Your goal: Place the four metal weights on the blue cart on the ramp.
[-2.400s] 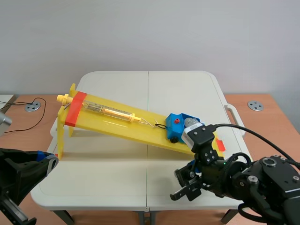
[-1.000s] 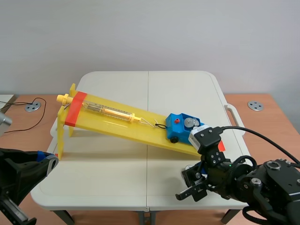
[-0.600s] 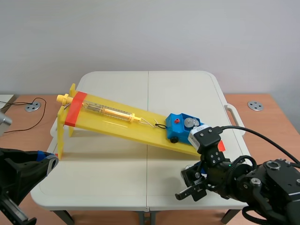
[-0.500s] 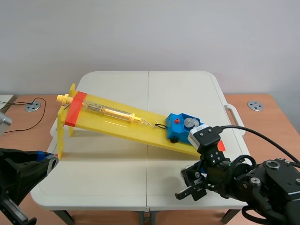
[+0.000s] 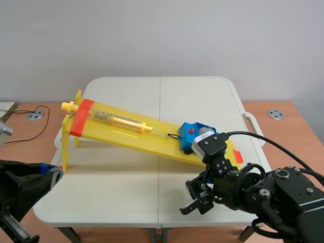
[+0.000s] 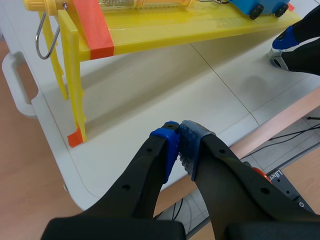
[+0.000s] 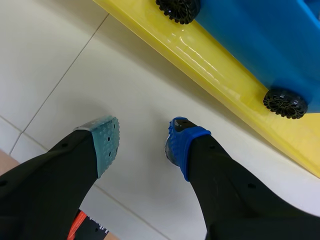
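Blue cart [image 5: 191, 136] sits at the low end of the yellow ramp [image 5: 121, 132], right of centre, with a metal weight [image 5: 204, 131] on it. Right gripper [image 7: 142, 144] is spread below it, empty; left gripper [image 6: 179, 146] has its pads pressed together.

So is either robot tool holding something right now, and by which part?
Nothing is held. The left tool is shut on nothing; the right tool is open above the table, beside the yellow ramp.

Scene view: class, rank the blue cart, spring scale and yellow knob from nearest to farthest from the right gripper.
1. blue cart, at the ramp's low end, just past the right gripper.
2. spring scale, mid-ramp.
3. yellow knob, at the ramp's raised end.
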### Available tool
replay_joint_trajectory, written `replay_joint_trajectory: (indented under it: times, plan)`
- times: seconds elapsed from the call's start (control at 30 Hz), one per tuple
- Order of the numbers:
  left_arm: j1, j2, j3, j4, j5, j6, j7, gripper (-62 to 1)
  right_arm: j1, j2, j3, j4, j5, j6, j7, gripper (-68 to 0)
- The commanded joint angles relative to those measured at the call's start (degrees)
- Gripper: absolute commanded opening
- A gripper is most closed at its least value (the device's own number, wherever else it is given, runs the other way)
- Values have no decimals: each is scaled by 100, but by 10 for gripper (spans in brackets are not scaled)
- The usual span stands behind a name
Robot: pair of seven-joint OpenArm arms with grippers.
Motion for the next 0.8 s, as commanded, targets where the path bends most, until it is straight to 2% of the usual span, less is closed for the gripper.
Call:
replay_joint_trajectory:
  times: [0.0,0.07,0.33,0.5,0.67,0.77]
  plan:
    - [-192,127,-59,435,-422,-208,-507,-580,476,109,-4,203,-39,-387,592,-431]
    - [-192,127,-59,435,-422,-208,-507,-580,481,109,2,203,-83,-503,682,-431]
    - [-192,127,-59,435,-424,-208,-507,-580,481,107,48,205,-103,-533,922,-431]
    - [-192,127,-59,435,-424,-208,-507,-580,470,111,87,205,-103,-533,592,-431]
    - [-192,127,-59,435,-424,-208,-509,-580,463,138,90,221,-105,-533,595,-431]
    - [-192,127,-59,435,-424,-208,-509,-580,463,138,87,284,-210,-713,595,-431]
